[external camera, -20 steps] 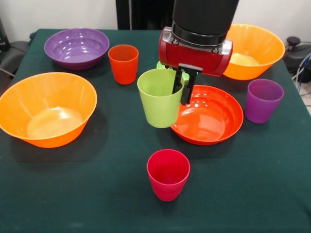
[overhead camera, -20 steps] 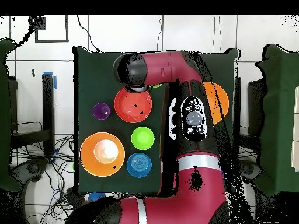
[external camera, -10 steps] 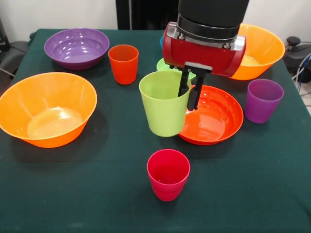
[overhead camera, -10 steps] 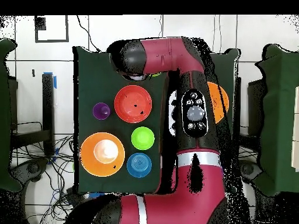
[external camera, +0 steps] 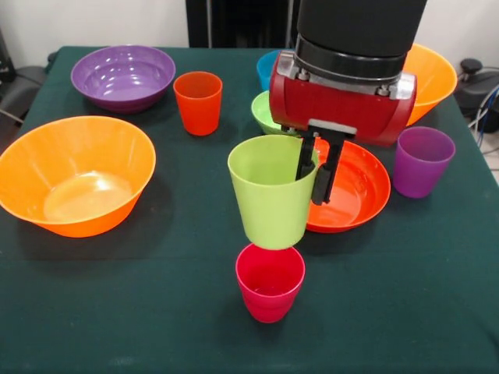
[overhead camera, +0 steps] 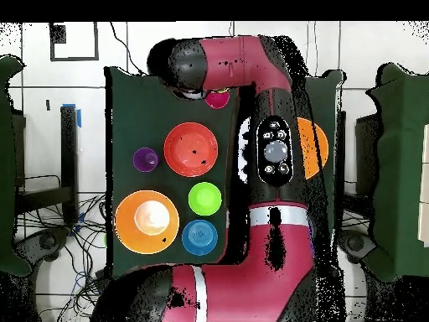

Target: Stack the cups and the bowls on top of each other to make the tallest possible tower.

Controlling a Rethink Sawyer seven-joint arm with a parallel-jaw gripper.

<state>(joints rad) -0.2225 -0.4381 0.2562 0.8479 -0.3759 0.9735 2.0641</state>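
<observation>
My gripper (external camera: 314, 178) is shut on the right wall of the lime green cup (external camera: 269, 193), one finger inside and one outside. The cup hangs upright, its base just over the rim of the crimson cup (external camera: 270, 279), which stands near the front edge and shows in the overhead view (overhead camera: 218, 99) beside the arm. The orange-red cup (external camera: 198, 101) stands at the back left. The purple cup (external camera: 421, 161) stands at the right. Just behind the held cup lies the red-orange bowl (external camera: 355, 187). No tower stands on the table.
A large orange bowl (external camera: 74, 173) sits at the left and a purple bowl (external camera: 123, 75) behind it. Another orange bowl (external camera: 435, 70), a small lime green bowl (external camera: 263, 114) and a blue bowl (external camera: 267, 68) lie behind the arm. The green cloth table (external camera: 156, 312) carries everything.
The gripper has carried the lime green cup toward the table's front edge and slightly right, from beside the red-orange bowl to above the crimson cup. Everything else stayed put.
</observation>
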